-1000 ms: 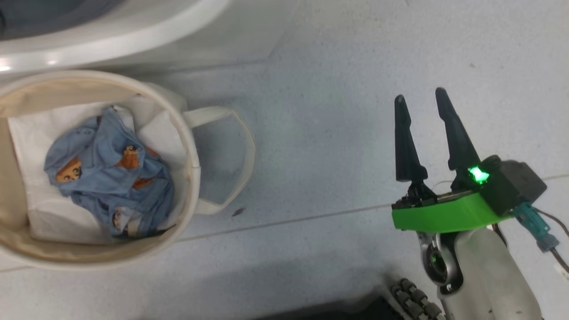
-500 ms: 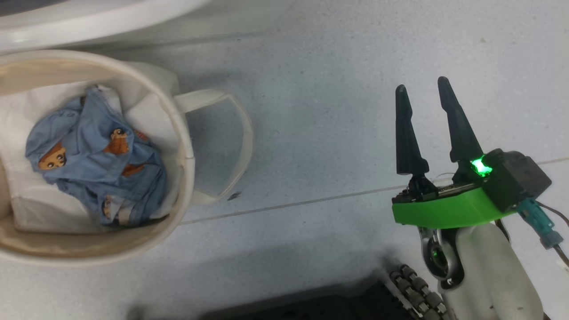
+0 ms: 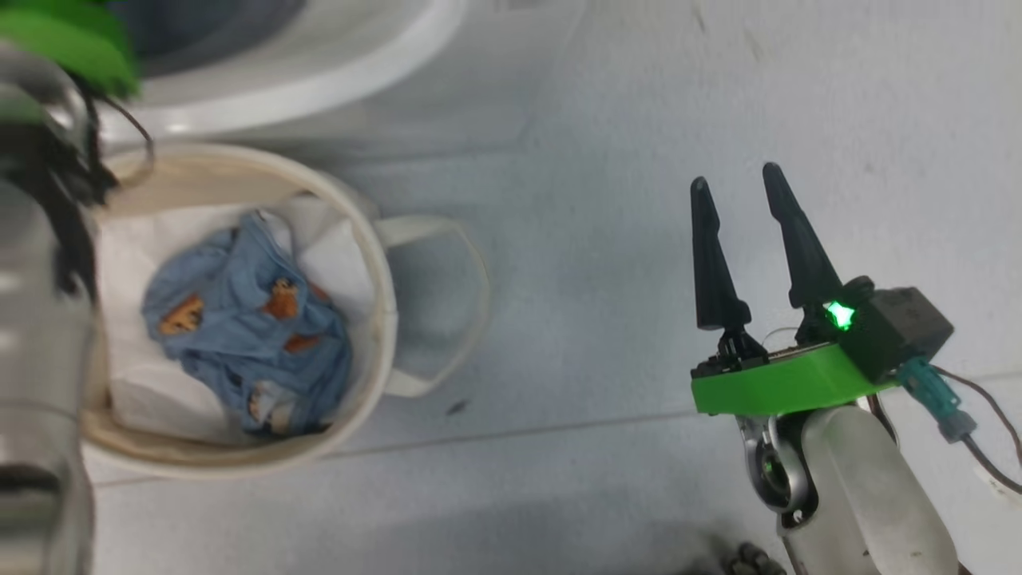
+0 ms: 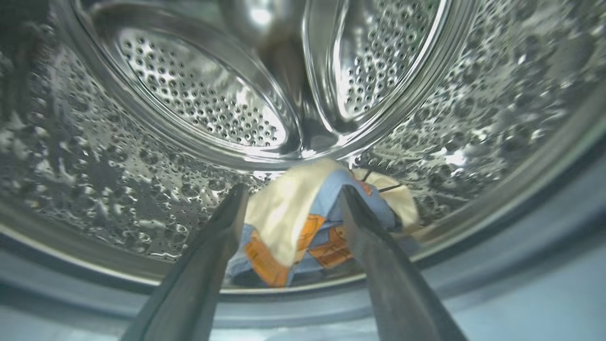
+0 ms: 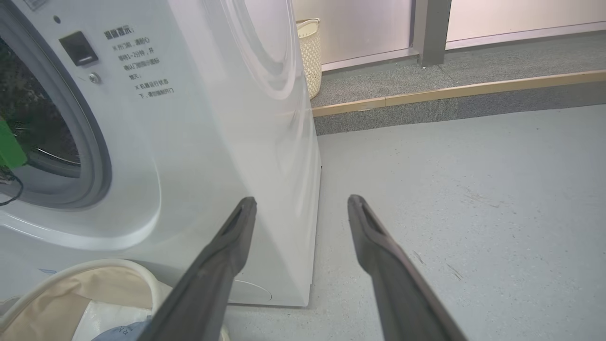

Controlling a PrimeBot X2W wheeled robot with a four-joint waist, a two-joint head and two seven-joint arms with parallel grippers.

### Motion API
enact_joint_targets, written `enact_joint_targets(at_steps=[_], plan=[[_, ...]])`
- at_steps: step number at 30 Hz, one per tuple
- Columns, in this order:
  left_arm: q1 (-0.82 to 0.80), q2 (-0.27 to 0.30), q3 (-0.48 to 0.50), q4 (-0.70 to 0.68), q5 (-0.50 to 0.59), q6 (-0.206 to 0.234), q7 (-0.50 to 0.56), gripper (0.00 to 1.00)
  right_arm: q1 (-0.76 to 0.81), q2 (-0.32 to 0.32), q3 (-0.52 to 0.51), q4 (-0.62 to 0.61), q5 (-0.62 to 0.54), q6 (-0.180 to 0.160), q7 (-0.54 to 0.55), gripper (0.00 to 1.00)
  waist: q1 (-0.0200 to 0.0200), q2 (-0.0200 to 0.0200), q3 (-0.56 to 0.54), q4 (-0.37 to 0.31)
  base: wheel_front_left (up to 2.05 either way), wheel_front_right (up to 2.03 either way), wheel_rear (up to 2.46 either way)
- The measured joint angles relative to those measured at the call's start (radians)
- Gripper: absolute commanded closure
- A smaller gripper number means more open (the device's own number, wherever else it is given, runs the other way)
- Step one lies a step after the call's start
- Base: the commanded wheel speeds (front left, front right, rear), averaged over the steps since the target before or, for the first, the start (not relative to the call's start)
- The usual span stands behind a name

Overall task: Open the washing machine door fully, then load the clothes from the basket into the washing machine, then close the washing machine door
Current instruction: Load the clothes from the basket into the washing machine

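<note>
You are partway through the loading step. The washing machine [image 5: 213, 118] has its opening uncovered, so the door-opening step looks done, though you cannot judge from here how wide the washing machine door stands.

Your left hand [image 4: 292, 189] is reaching into the perforated steel drum [image 4: 189, 94] with its two fingers spread wide apart. It pinches nothing. The cream garment [image 4: 284, 208], with its orange and blue prints, lies crumpled on the bottom of the drum near the front lip, seen between the two fingers and loose of them. That counts as one piece delivered.

The light blue garment [image 3: 247, 335] is not yet loaded. It sits bunched in the middle of the basket [image 3: 383, 271], on top of the flat white sheet [image 3: 335, 255] that lines it. The basket stands on the floor [image 3: 599, 239] just in front of the washer.

Your right hand [image 3: 734, 177] hovers over bare floor, well apart from the basket, its fingers spread and empty.

What is left for you, as I read it: bring the left hand out of the drum, fetch the blue garment from the basket, put it in the drum with the cream one, and then swing the door shut.
</note>
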Motion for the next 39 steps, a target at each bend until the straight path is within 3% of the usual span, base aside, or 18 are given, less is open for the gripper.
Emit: enact_joint_targets(at_steps=[24, 39], plan=[[0.823, -0.145, -0.047, -0.353, -0.032, -0.062, 0.0, 0.0, 0.22, 0.0, -0.03, 0.093, -0.01, 0.0, 0.0, 0.0, -0.0001, 0.0001, -0.511, 0.148, 0.0, 0.0, 0.0], [1.034, -0.179, -0.048, -0.486, -0.012, -0.034, 0.0, 0.0, 0.321, 0.0, -0.052, 0.099, 0.01, 0.0, 0.0, 0.0, -0.0002, 0.0001, -0.634, 0.178, 0.0, 0.0, 0.0]])
